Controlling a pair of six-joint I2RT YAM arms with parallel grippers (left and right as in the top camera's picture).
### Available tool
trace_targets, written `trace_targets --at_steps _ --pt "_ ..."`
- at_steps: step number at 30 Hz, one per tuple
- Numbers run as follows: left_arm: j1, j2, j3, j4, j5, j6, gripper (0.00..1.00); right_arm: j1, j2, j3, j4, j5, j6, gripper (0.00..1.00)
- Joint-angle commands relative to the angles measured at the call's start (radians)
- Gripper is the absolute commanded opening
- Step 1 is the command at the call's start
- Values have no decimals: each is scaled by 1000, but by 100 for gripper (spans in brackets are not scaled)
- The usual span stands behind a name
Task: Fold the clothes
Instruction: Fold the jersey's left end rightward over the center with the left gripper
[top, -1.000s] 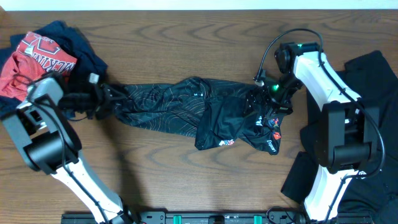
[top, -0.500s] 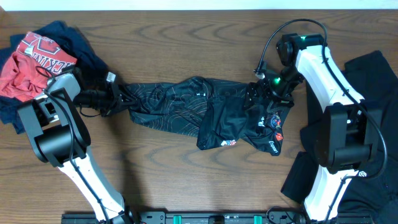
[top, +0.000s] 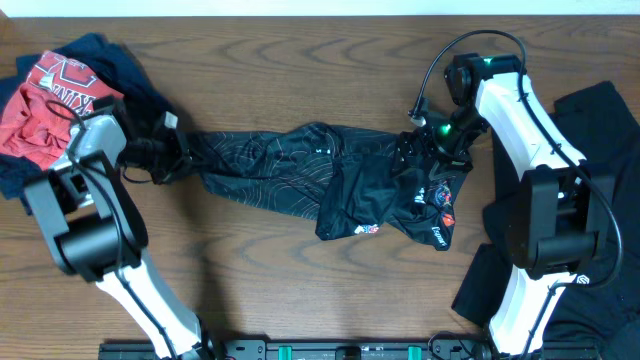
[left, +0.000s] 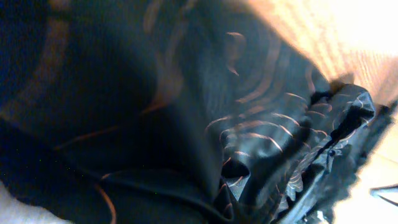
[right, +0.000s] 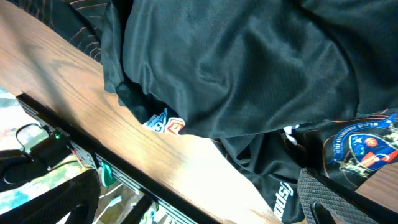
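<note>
Black contour-print cycling jersey (top: 290, 170) stretched across brown wooden table (top: 300, 60), left gripper (top: 172, 156) pinching its left end, right gripper (top: 422, 150) spread wide at its right end.

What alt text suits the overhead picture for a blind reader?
A black jersey lies stretched across a wooden table between two robot arms: left fingers pinch one end, right fingers hang open over the other. Other clothes lie heaped at both edges.

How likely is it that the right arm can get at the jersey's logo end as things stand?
Probably yes. The right gripper is open and sits right at the logo end of the jersey, with nothing between them. The left gripper is shut on the opposite end, well clear.
</note>
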Motion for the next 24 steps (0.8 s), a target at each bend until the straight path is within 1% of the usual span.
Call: trace_targets --at_steps 1,4,6,9,12,19,24 --pt "-41 -138 2 -2 -143 -40 6 -7 -26 19 1 -17 -18 99" --pt "-90 -206 2 -21 -203 -45 6 -7 -26 19 1 -17 -18 99" --pt "-123 -225 2 -39 -204 -45 6 -7 -26 19 0 -17 -17 99" --pt "-176 -229 2 -67 -208 -50 6 -7 -26 19 -3 -17 -17 99" --pt "-243 -229 2 -98 -255 -53 6 -7 -26 19 -6 -17 -17 99" --pt "-446 -228 2 -111 -303 -56 6 -7 -26 19 -8 -14 -18 99" --pt "-595 -227 2 -112 -369 -68 6 -7 -26 19 -16 -13 -18 99"
